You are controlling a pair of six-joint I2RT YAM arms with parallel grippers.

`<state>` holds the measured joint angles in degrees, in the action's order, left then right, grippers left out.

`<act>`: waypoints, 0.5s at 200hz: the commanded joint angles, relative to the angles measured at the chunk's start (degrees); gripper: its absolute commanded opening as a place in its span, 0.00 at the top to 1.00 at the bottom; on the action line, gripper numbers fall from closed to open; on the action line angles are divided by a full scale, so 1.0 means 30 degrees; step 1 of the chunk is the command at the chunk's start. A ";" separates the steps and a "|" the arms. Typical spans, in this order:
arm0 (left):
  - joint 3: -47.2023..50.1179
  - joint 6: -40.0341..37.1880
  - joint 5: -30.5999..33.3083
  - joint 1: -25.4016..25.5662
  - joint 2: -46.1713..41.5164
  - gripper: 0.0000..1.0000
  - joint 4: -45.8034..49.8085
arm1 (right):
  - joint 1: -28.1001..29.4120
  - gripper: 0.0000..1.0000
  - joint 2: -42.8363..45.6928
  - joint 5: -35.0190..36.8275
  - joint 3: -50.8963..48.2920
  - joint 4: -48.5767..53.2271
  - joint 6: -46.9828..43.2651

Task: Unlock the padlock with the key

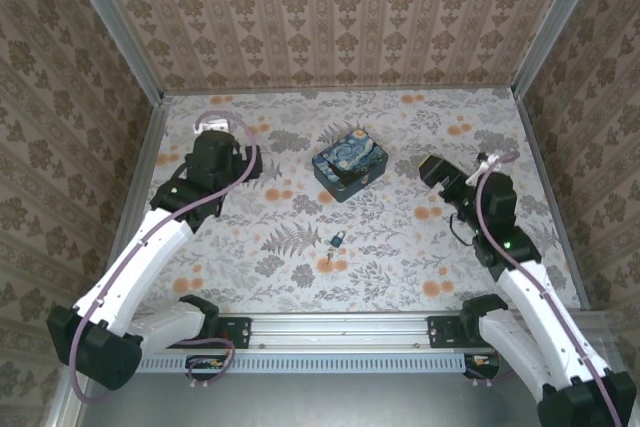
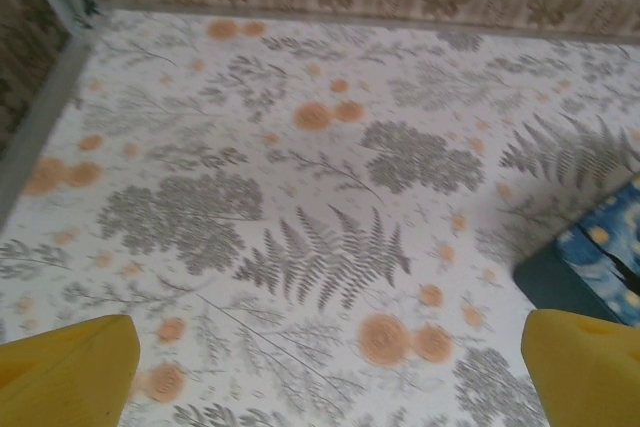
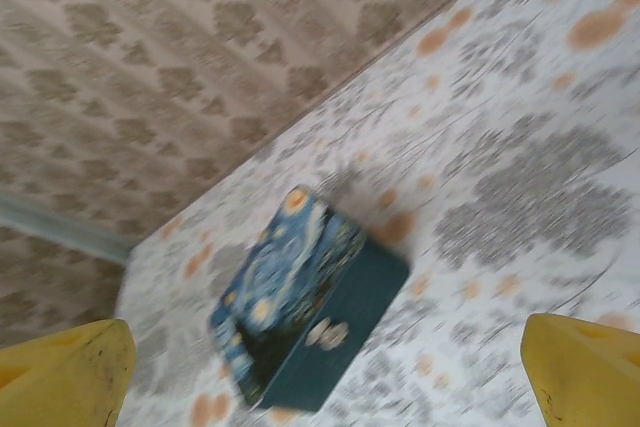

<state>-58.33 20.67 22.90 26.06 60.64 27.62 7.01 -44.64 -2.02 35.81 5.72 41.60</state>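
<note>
- Padlock (image 1: 339, 238): lies on the floral table (image 1: 430, 252), front centre, between the two arms and well apart from both.
- Key (image 1: 329, 260): just beside the padlock, on its near side.
- Left gripper (image 2: 330, 372): jaws spread wide, holding nothing.
- Right gripper (image 3: 330, 372): jaws spread wide, holding nothing, facing the painted tin (image 3: 300, 297).

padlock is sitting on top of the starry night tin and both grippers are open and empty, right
Not quite. The padlock is not on the tin. It lies on the floral table, apart from the tin and on the side nearer the arms, as the top external view shows. The left gripper and right gripper are indeed open and empty.
</note>
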 commanded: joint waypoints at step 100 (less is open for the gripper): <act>0.4358 -0.3759 -0.1501 -0.5142 -0.0653 0.00 -0.6076 | -0.1758 0.00 -0.4840 0.4834 -0.1141 -0.8232 -1.0498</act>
<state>-48.27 12.34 22.02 13.89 58.00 15.64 1.96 -56.69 10.15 34.00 -11.70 18.17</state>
